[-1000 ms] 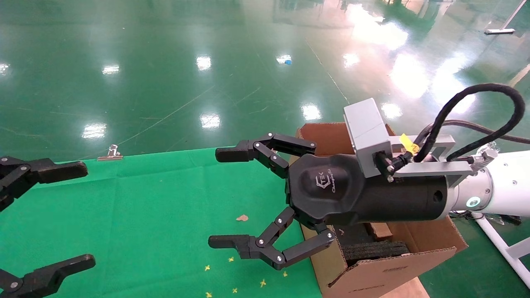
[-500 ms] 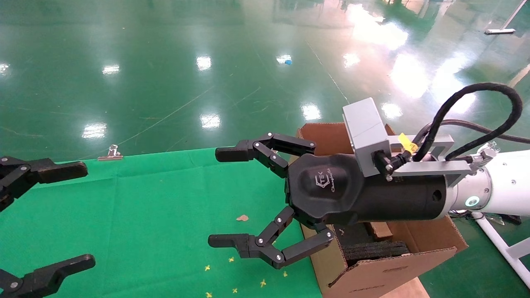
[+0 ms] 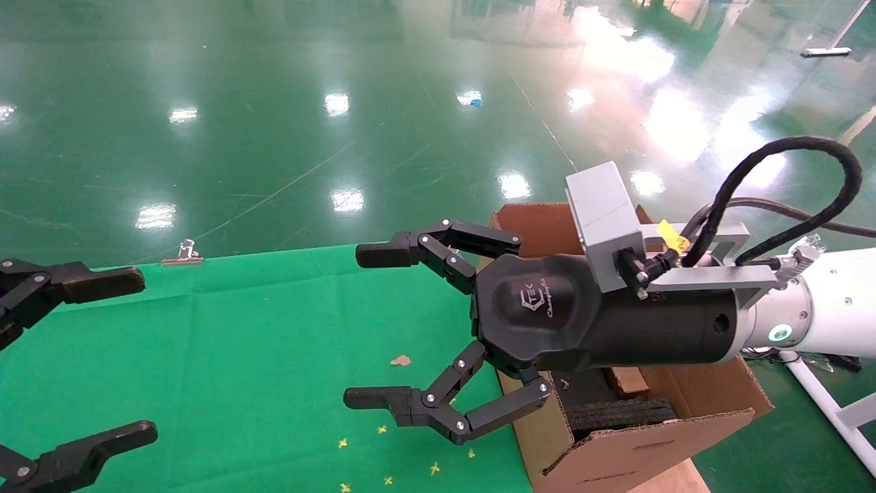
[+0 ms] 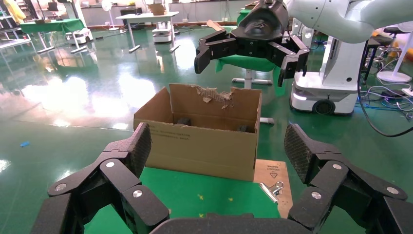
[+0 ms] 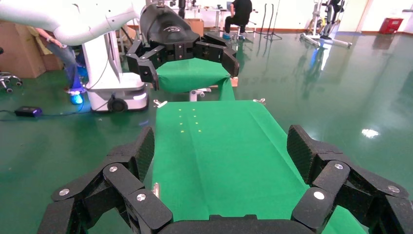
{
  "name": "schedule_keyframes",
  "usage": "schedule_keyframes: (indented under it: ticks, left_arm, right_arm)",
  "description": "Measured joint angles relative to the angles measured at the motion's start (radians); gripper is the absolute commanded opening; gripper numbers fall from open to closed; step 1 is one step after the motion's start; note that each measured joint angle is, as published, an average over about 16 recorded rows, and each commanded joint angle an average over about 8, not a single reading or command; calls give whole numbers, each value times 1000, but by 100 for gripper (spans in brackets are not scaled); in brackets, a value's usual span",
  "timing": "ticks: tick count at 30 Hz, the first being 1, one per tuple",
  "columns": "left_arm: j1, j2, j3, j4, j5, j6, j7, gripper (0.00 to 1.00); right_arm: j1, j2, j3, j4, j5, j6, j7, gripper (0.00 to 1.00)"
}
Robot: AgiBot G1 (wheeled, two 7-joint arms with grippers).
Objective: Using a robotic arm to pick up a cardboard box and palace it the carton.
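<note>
The robotic arm, my right arm (image 3: 821, 311), is white with a black gripper body. Its gripper (image 3: 368, 326) is open and empty, held above the right edge of the green table, with its body over the carton (image 3: 616, 452). The carton stands at the table's right end with upright flaps and black foam blocks (image 3: 619, 414) inside. A small brown cardboard piece (image 3: 626, 381) shows inside it under the gripper body; I cannot tell whether it is the cardboard box. The left wrist view shows the carton (image 4: 199, 146) with a torn far flap. My left gripper (image 3: 133, 356) is open and empty at the table's left.
A green cloth (image 3: 239, 342) covers the table, with yellow marks (image 3: 387, 455) and a brown scrap (image 3: 400, 360) on it. A metal binder clip (image 3: 182, 253) sits on the far edge and another (image 4: 272, 189) beside the carton. A white stand (image 3: 821, 404) is at the right.
</note>
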Motion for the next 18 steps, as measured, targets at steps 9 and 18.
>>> schedule_keyframes:
  ticks: [9,18]
  left_arm:
    - [0,0,0,0,0,0,0,100]
    - [0,0,0,0,0,0,0,100]
  right_arm:
    - [0,0,-1,0,0,0,0,100]
    - [1,0,-1,-1,0,0,0,100]
